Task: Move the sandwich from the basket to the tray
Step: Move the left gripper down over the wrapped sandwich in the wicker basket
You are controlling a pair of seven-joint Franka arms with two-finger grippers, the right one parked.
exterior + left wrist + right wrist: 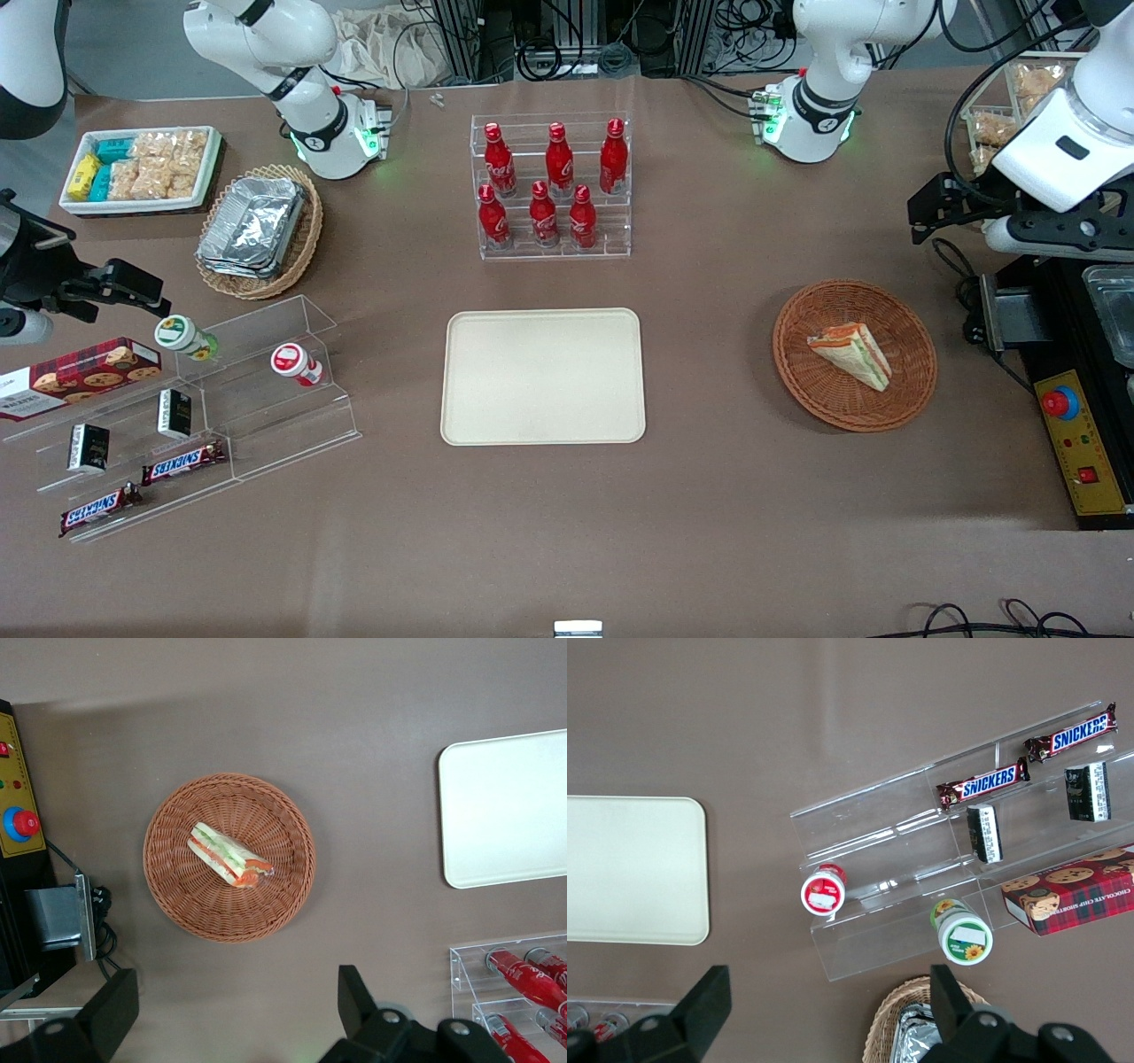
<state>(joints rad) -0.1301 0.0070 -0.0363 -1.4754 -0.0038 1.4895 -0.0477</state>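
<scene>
- The sandwich [850, 354] [229, 855] lay on its side in the basket [904, 390] [177, 895].
- The tray [542, 376] [505, 815] sat bare, well apart toward the parked arm's end.
- The gripper [235, 1014] hung high above, beside the basket, fingers [111, 1010] spread wide, holding nothing.

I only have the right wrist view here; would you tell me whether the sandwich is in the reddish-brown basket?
Observer: Yes, the sandwich lies in the reddish-brown wicker basket, toward the working arm's end of the table.
Operator: Thank you. Where is the left claw?
Observer: The left claw hangs open above the table, farther from the front camera than the basket, touching nothing.
Operator: I see only part of the tray. Is anything on it?
Observer: No, the cream tray holds nothing.
</scene>
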